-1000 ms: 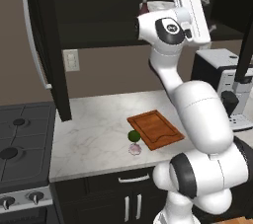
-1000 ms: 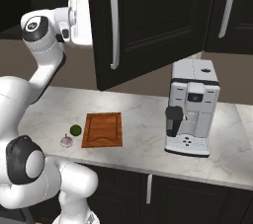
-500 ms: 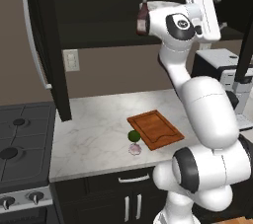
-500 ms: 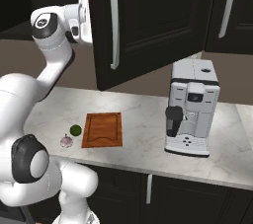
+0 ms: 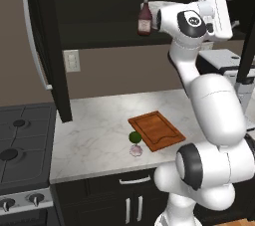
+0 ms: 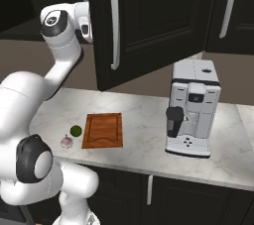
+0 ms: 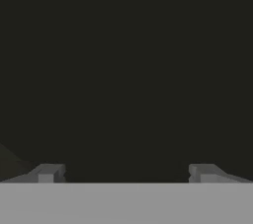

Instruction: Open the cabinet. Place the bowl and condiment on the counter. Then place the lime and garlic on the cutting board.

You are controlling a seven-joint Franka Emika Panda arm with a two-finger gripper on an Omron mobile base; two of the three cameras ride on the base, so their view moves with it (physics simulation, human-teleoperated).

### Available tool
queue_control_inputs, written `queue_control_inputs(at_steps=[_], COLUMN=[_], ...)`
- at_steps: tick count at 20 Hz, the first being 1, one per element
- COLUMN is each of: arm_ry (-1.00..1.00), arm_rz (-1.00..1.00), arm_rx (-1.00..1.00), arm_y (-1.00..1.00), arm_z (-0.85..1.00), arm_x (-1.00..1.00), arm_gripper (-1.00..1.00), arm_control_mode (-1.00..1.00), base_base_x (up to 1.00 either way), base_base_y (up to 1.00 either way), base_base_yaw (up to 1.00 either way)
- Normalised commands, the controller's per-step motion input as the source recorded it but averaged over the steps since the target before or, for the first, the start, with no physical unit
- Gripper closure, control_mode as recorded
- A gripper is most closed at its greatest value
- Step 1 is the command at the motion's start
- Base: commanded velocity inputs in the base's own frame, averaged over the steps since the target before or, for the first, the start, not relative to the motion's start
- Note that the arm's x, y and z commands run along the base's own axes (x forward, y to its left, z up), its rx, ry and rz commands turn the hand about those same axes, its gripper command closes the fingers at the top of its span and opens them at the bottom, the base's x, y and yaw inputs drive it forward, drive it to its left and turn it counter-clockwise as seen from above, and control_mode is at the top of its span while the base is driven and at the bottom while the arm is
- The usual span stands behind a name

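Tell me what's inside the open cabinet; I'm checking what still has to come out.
On the cabinet shelf stands the condiment. The arm covers the shelf to its right, so whether the bowl sits there cannot be seen.

Rendered domestic kitchen. A white, grey-veined marble counter is set over low black cabinets. A black gas stove with burners and front knobs is seen at the counter's left end. Black wall cabinets with long silver bar handles are hung above. A coffee machine is stood on the worktop, with a wooden cutting board, a lime and garlic nearby. A wall outlet is noted.
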Motion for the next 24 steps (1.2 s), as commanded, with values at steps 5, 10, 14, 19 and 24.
queue_control_inputs(at_steps=[5,10,14,19,24], arm_ry=[-0.05,-0.04,-0.1,-0.17,-0.13], arm_rz=[-0.03,-0.08,-0.13,-0.13,-0.09], arm_rx=[0.0,0.0,0.0,0.0,0.0], arm_y=[-0.34,-0.63,-0.64,-0.56,-0.55], arm_z=[0.0,0.14,0.27,0.24,0.0], arm_x=[0.0,-0.25,-0.4,-0.38,-0.08], arm_gripper=[-1.0,-1.0,-1.0,-1.0,-1.0], arm_control_mode=[-1.0,-1.0,-1.0,-1.0,-1.0], base_base_x=[0.0,0.0,0.0,0.0,0.0], base_base_y=[0.0,0.0,0.0,0.0,0.0], base_base_yaw=[0.0,0.0,0.0,0.0,0.0])
